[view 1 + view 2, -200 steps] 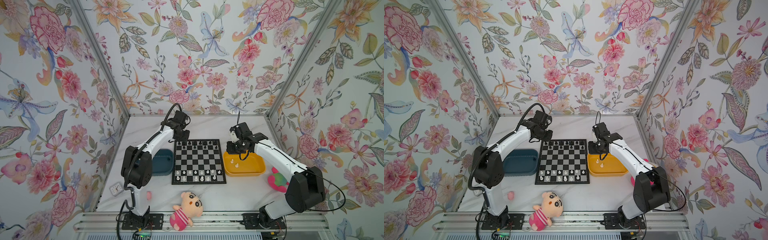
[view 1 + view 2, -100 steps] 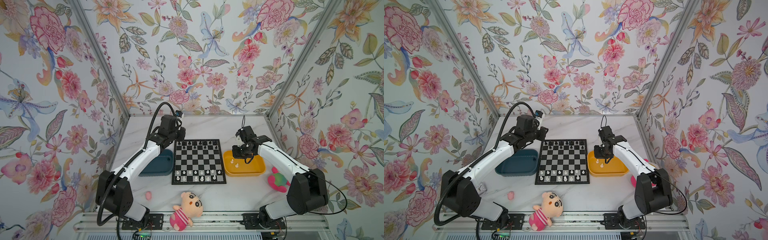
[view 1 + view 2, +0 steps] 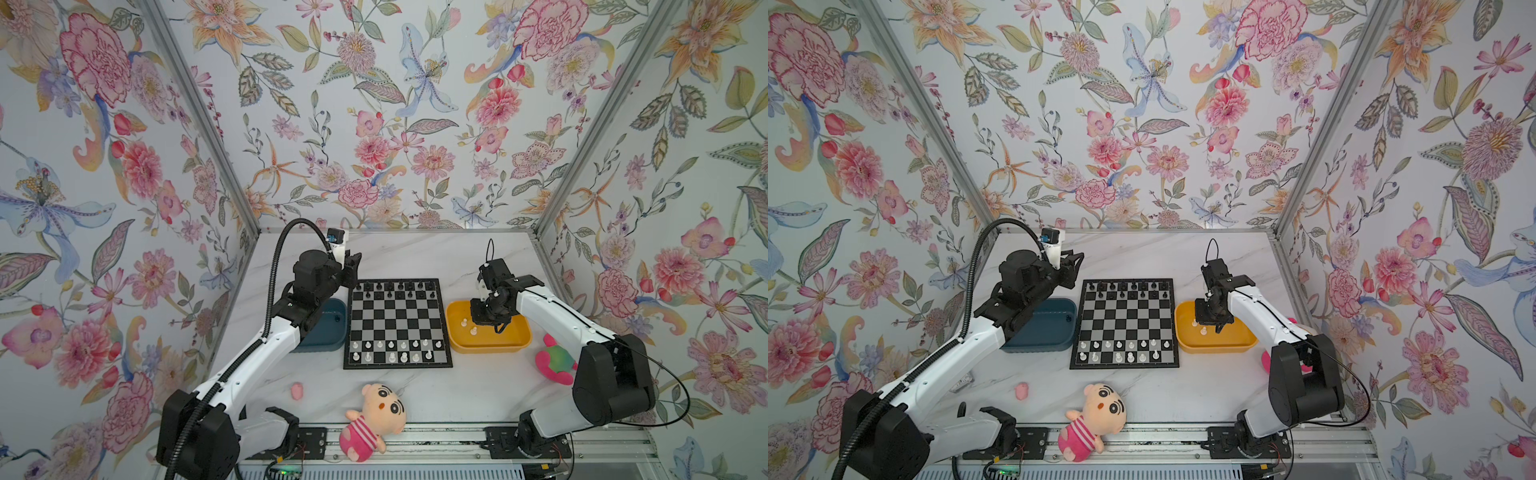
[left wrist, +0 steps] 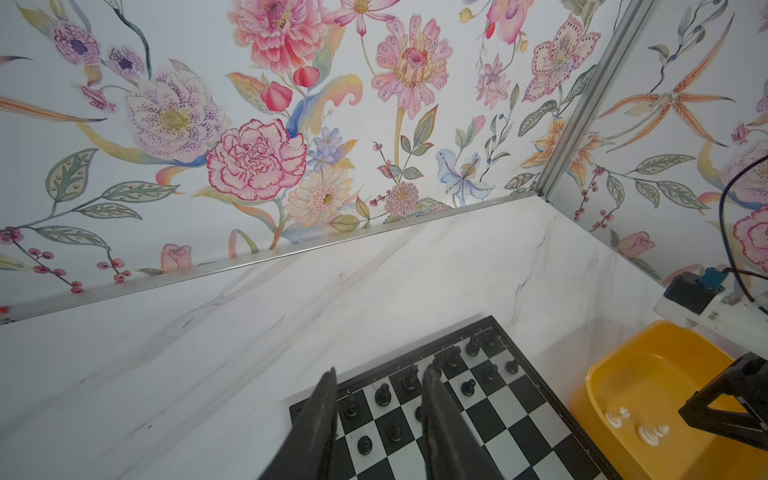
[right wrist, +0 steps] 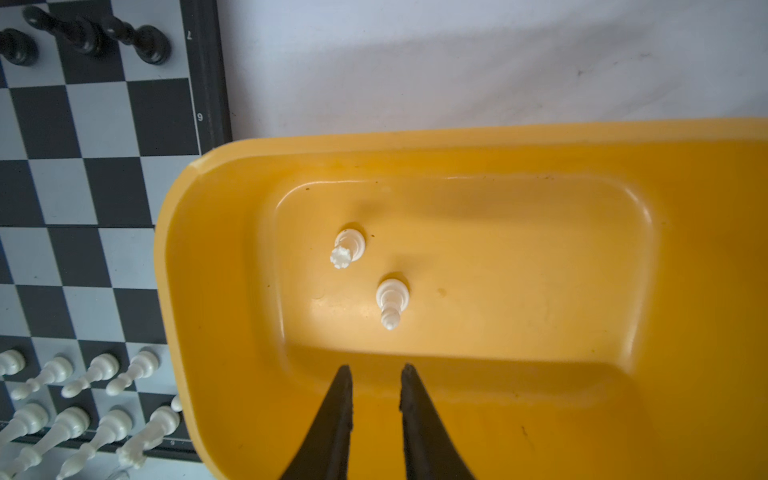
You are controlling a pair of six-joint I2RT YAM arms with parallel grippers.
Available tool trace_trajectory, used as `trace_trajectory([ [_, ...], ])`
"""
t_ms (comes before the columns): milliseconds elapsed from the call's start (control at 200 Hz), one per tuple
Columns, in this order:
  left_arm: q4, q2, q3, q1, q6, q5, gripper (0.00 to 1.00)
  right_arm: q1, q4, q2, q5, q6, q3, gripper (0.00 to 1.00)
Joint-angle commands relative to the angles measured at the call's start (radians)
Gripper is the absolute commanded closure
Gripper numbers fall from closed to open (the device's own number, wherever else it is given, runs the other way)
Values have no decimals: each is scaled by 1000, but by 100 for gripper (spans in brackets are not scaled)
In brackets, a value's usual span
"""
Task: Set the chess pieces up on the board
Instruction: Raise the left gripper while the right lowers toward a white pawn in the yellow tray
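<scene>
Chess pieces (image 3: 417,356) are standing along two edges of one chessboard (image 3: 397,320), which is lying flat at the middle of the marble table (image 3: 415,257). Black pieces (image 3: 389,286) are filling two rows at its 12 o'clock edge and white pieces (image 3: 392,356) two rows at its 6 o'clock edge; they are too small for an exact count.

Two trays are flanking the chessboard: a yellow tray (image 3: 490,348) just beside it at 3 o'clock and a blue tray (image 3: 332,336) at 9 o'clock. Two more white pieces are sitting apart in the yellow tray, one crowned white piece (image 5: 349,247) and one round-topped white piece (image 5: 391,299). One small dark thing (image 3: 336,318) is lying in the blue tray, too small to name.

Two plush toys are lying on the table, a pink-striped doll (image 3: 376,419) at 6 o'clock and a green-and-pink plush (image 3: 555,361) at 4 o'clock, with one small pink lump (image 3: 296,390) at 7 o'clock.

The left gripper (image 4: 380,374) is hovering by the chessboard's 11 o'clock corner, fingers parted and gripping nothing. The right gripper (image 5: 376,368) is hanging over the yellow tray, fingers slightly apart, near the round-topped white piece without touching it.
</scene>
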Motion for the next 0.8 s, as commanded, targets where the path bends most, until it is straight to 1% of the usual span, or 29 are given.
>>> trace_trajectory([
  [0,66,-31,-32,14,-20,-5,63,-4,-15,32,14,-20,17,76],
  [505,90,-58,-69,31,-30,14,63,29,2,132,-7,-25,93,75],
  [791,95,-53,-72,33,-31,23,62,16,-9,88,24,-21,46,74],
])
